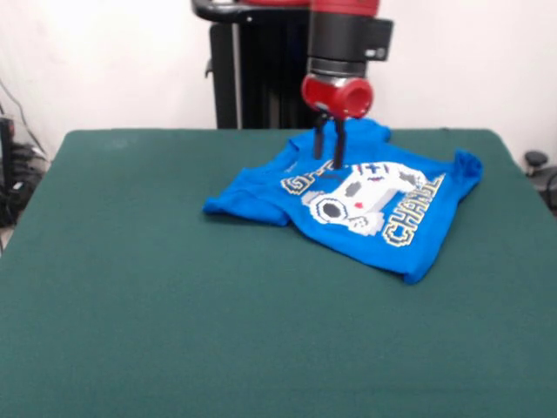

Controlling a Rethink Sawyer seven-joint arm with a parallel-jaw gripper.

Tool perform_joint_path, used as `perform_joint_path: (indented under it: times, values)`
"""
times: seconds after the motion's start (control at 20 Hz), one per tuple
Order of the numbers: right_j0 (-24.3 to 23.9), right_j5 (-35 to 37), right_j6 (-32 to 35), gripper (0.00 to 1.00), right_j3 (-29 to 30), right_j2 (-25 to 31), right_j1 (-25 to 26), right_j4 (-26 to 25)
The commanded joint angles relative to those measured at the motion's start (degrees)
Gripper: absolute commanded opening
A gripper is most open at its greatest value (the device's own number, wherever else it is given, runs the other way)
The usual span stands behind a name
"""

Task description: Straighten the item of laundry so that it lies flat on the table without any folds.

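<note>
gripper (329,148) fingers narrowly apart, tips above blue t-shirt (365,205), shirt rumpled on green table (174,305)

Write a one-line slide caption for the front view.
Gripper with open fingers above a rumpled blue T-shirt on the green table.
</note>
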Motion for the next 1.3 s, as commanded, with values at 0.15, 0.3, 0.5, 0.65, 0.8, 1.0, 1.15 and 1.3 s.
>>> perform_joint_path:
  times: [0.15,0.3,0.5,0.65,0.8,1.0,1.15,1.3]
  values:
    - [1.1,5.7,-4.6,1.0,-11.5,-4.5,4.9,-3.3]
    - [-0.6,6.9,-4.2,1.0,-13.3,-4.1,4.9,-5.0]
    - [-2.7,10.4,-5.5,1.0,-15.9,-4.7,4.4,-7.4]
    - [-6.8,13.2,-6.6,1.0,-17.2,-3.5,4.0,-11.4]
    - [-10.1,15.5,-7.1,1.0,-18.1,-2.3,3.7,-15.0]
    - [-14.1,17.5,-6.1,1.0,-17.8,-0.4,4.6,-19.5]
    - [-16.9,17.2,-4.7,1.0,-16.9,1.1,6.5,-23.0]
    - [-18.8,16.5,-2.9,1.0,-15.7,2.2,7.8,-25.7]
